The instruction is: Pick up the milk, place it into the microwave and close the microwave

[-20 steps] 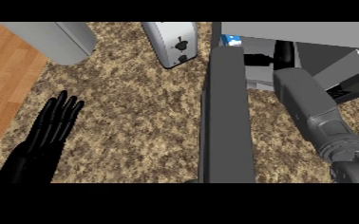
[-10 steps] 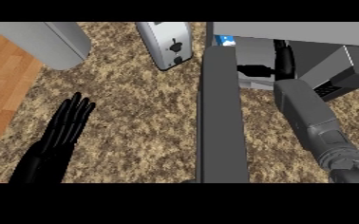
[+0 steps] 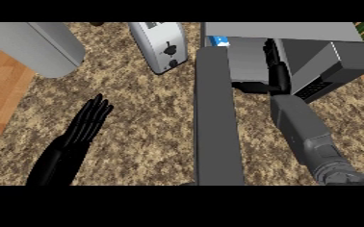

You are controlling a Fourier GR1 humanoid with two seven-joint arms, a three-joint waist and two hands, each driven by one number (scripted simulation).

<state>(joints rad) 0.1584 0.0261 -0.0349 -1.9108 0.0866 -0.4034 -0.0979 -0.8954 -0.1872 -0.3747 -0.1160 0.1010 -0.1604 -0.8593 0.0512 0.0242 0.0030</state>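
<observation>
Right hand [image 3: 276,72] draws back out of the microwave [image 3: 313,62]; left hand [image 3: 89,120] moves right, open.

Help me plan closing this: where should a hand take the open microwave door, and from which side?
Push the microwave door at its free near end, by the view's lower edge, coming from its left face. It stands edge-on, swung out from the microwave, so pressing rightward should swing it shut. The open left hand is on that side.
</observation>
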